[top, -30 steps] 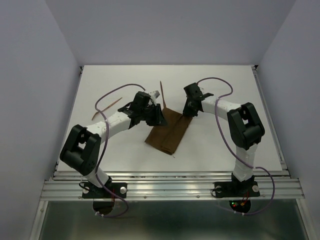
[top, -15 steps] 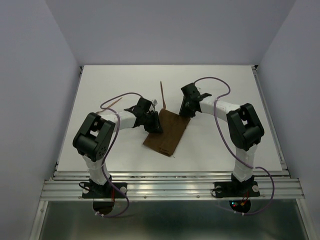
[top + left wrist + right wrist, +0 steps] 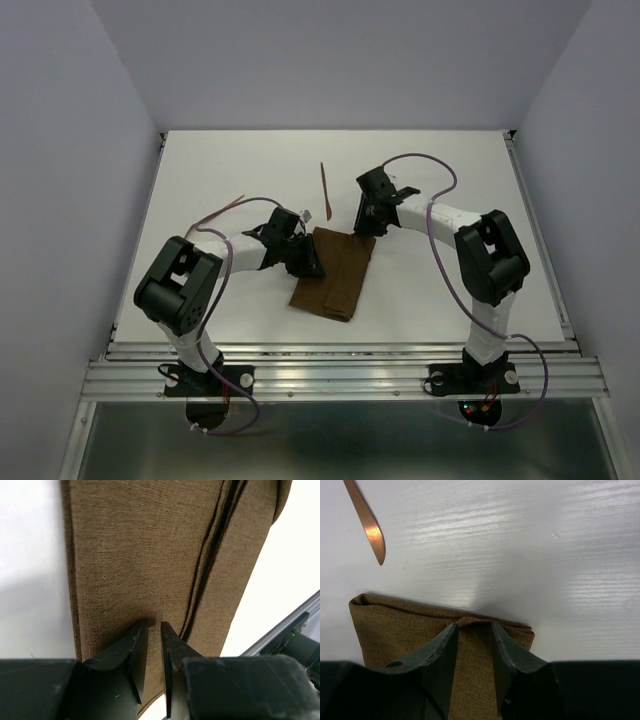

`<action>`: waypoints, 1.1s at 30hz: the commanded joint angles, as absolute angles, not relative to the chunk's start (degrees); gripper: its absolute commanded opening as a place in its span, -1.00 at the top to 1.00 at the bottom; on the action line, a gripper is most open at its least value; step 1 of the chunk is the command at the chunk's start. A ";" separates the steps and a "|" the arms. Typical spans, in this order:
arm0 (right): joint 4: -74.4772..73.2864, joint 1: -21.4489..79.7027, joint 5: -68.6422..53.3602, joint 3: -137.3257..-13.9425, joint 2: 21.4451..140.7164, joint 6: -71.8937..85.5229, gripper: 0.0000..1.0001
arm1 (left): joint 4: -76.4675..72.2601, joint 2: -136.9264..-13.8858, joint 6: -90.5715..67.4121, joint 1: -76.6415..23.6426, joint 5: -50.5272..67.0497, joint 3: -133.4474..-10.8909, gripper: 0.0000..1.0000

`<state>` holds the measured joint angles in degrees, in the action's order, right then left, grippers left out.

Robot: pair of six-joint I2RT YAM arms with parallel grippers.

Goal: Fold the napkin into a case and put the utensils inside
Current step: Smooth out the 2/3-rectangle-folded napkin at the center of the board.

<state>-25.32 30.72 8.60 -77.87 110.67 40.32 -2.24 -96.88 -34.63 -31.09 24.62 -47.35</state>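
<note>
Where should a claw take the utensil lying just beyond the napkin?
Mid-shaft of the utensil, from straight above, jaws closing across its thin width. It lies flat on the table, long axis running away from the arms, apart from the napkin, so the middle is unobstructed. Right claw is nearest.

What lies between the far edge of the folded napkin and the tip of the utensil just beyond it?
Nothing: between the napkin and the utensil is only bare white table, clearest in the right wrist view.
</note>
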 commanded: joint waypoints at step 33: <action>-33.04 38.76 18.01 -82.87 111.35 43.77 0.10 | -1.93 -101.78 -33.66 -30.06 26.63 -50.45 0.46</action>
<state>-30.74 38.46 14.50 -79.75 109.27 42.35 -1.19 -100.77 -34.74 -30.13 26.76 -51.48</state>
